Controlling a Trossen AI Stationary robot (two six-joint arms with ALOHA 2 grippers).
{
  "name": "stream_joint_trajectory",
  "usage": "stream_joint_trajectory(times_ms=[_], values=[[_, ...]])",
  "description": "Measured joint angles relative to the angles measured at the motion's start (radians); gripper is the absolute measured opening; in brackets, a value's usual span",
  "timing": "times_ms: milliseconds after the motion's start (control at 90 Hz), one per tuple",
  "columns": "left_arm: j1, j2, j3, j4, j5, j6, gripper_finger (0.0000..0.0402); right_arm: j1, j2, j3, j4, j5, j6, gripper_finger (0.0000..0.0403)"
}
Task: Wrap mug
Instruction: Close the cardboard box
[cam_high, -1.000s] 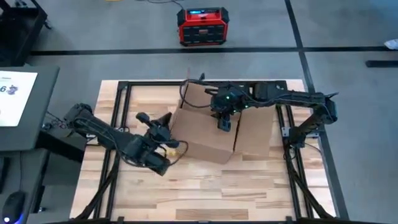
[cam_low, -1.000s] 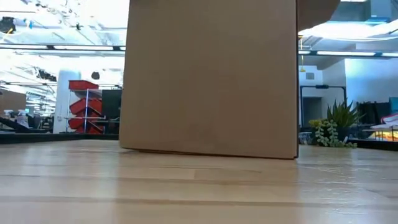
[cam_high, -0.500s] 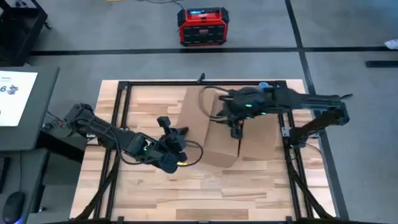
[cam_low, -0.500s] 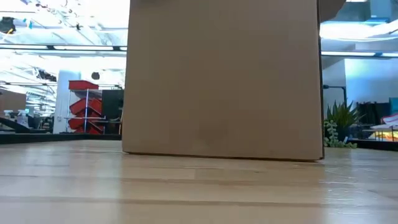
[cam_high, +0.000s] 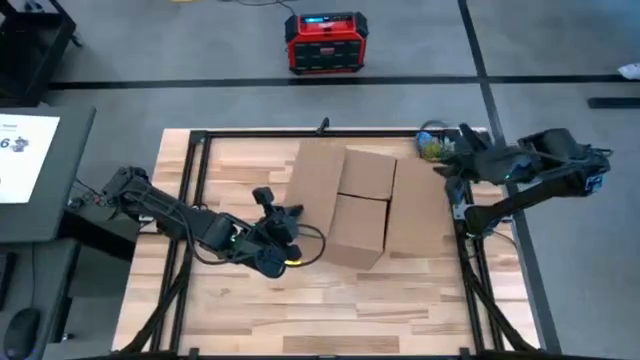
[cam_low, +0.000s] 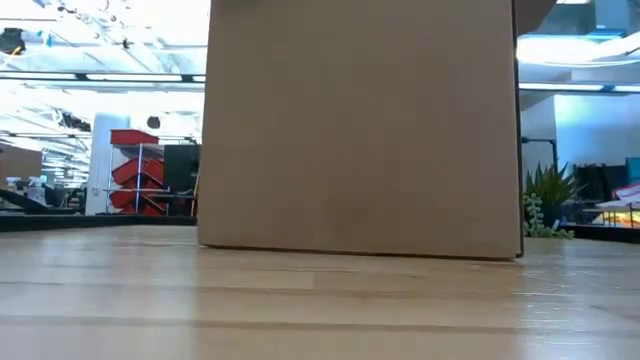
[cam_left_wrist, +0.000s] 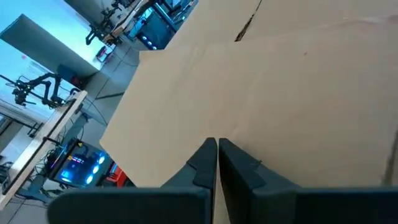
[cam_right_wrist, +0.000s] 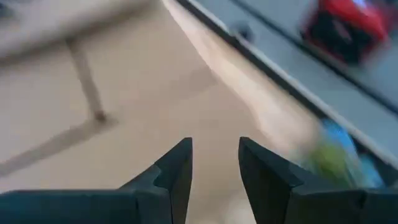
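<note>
Our right gripper (cam_high: 441, 165) has swung clear to the desk's (cam_high: 240, 310) far right corner, jaws parted and empty, leaving the cardboard box (cam_high: 355, 203) mid-desk with its left and right flaps still open, the left gripper (cam_high: 272, 208) pinched shut beside it, no mug visible.

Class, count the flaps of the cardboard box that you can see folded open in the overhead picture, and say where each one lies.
2: a left flap towards the left gripper, and a right flap towards the right gripper. Others may be hidden.
</note>
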Motion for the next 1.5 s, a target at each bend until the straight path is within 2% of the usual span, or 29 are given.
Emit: stream_joint_trajectory(times_ms=[67, 333, 489, 656, 833, 900, 967, 1167, 1278, 1389, 1433, 1500], values=[[0.0, 0.0, 0.0, 0.003, -0.001, 0.009, 0.0, -0.012, -0.013, -0.033, 0.049, -0.069, -0.014, 0.0118], [0.0, 0.0, -0.001, 0.001, 0.002, 0.009, 0.0, -0.014, 0.032, -0.123, 0.018, -0.338, 0.067, 0.0118], [0.0, 0.001, -0.001, 0.0, 0.002, 0.006, 0.0, 0.047, 0.064, -0.167, 0.016, -0.526, 0.134, 0.0118], [0.0, 0.001, -0.001, -0.001, 0.002, 0.0, 0.0, 0.202, 0.104, -0.203, 0.018, -0.704, 0.28, 0.0118], [0.0, 0.001, -0.001, -0.001, 0.002, -0.01, 0.0, 0.458, 0.145, -0.276, 0.016, -0.729, 0.502, 0.0118], [0.0, 0.001, -0.001, -0.002, 0.002, -0.01, 0.0, 0.55, 0.164, -0.308, 0.013, -0.678, 0.582, 0.0118], [0.0, 0.001, -0.001, -0.001, 0.002, -0.009, 0.0, 0.637, 0.19, -0.326, 0.016, -0.565, 0.662, 0.0118], [0.0, 0.001, -0.002, -0.002, 0.002, 0.0, 0.0, 0.801, 0.261, -0.313, 0.013, -0.091, 0.806, 0.0118], [0.0, 0.001, -0.002, 0.001, 0.002, 0.0, 0.0, 0.831, 0.286, -0.288, 0.016, 0.143, 0.788, 0.0118], [0.0, 0.001, -0.002, 0.001, 0.002, 0.0, 0.0, 0.826, 0.31, -0.254, 0.034, 0.376, 0.702, 0.0118], [0.0, 0.001, -0.002, 0.003, 0.002, 0.0, 0.0, 0.817, 0.318, -0.244, 0.063, 0.441, 0.643, 0.0118], [0.0, 0.001, -0.002, 0.013, 0.002, 0.0, 0.0, 0.787, 0.324, -0.234, 0.117, 0.468, 0.548, 0.0118]])
